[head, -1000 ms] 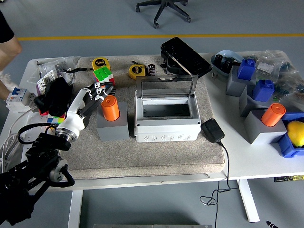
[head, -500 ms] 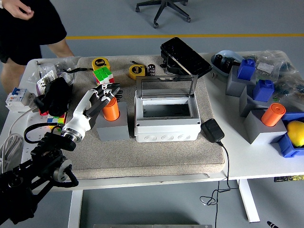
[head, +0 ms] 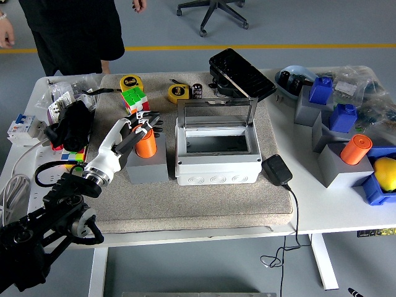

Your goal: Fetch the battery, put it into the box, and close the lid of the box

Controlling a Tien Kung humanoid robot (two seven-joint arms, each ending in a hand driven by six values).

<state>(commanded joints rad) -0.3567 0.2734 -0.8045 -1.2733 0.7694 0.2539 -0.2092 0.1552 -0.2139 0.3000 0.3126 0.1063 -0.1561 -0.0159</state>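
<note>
An orange battery (head: pixel 146 143) stands upright in a grey block (head: pixel 147 166) on the grey mat, left of the box. The grey box (head: pixel 216 162) stands mid-mat with its clear lid (head: pixel 215 113) raised upright at the back, and its inside looks empty. My left hand (head: pixel 141 123) reaches in from the lower left. Its fingers are spread over the battery's top and left side, touching or nearly touching it. A second orange battery (head: pixel 357 149) stands in another grey block (head: pixel 337 167) at the right. My right hand is out of view.
A person (head: pixel 74 31) stands at the far left side. A Rubik's cube (head: pixel 134 98), two tape measures (head: pixel 177 93), a black case (head: pixel 241 74) and a power adapter (head: pixel 276 169) surround the box. Blue and grey blocks (head: pixel 322 90) crowd the right.
My left hand has moved right, from beside the battery to over its top. The person has walked in along the far left edge of the table.
</note>
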